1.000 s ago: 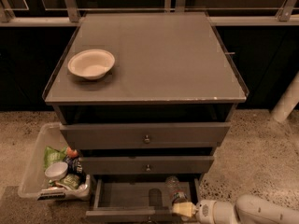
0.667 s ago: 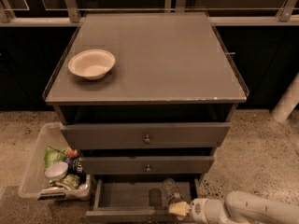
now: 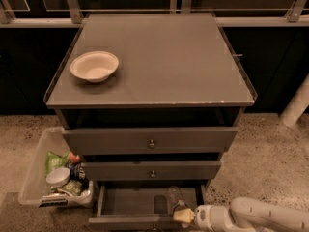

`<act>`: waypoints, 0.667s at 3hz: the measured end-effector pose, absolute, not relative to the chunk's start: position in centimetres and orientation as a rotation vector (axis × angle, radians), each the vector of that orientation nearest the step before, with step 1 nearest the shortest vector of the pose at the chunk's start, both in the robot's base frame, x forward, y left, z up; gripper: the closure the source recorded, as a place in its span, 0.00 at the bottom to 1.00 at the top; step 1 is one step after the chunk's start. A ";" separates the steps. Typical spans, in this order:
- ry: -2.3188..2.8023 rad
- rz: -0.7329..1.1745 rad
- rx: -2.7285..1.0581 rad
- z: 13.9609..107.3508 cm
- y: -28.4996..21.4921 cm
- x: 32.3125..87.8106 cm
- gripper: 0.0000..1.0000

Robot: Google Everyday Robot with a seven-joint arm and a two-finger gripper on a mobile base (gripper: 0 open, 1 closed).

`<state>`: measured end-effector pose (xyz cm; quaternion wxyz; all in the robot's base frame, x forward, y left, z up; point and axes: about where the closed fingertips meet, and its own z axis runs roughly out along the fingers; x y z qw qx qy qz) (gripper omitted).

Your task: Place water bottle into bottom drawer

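Cabinet [image 3: 169, 62], grey-brown, three drawers, flat top. Arm [image 3: 260, 214], white, one only, reaching in low from the right along the floor. Bin [image 3: 36, 170], clear plastic, on the floor left of the cabinet, holding mixed packets and a cup. Bottom drawer [image 3: 128, 204], pulled well out, shallow grey box open to view; the two upper drawers [image 3: 151, 139] nearly closed. Bowl [image 3: 94, 65], cream, on the cabinet top toward the left, apart from everything else. Bottle [image 3: 175, 197], clear plastic, inside the bottom drawer right of centre, long axis running roughly from the drawer's back to its front, near end touching the gripper. Gripper [image 3: 184, 216], cream-tipped, at the drawer's front edge, shut on the near end of the bottle, holding it. Judgement: a retreat would go straight back to the right, only once the bottle is let go.
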<state>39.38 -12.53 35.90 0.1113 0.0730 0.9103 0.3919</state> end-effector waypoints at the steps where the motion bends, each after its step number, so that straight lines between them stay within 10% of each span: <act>1: 2.673 1.212 0.219 33.4 -12.1 40.8 1.00; 2: 2.674 1.323 0.203 29.7 -10.6 44.5 1.00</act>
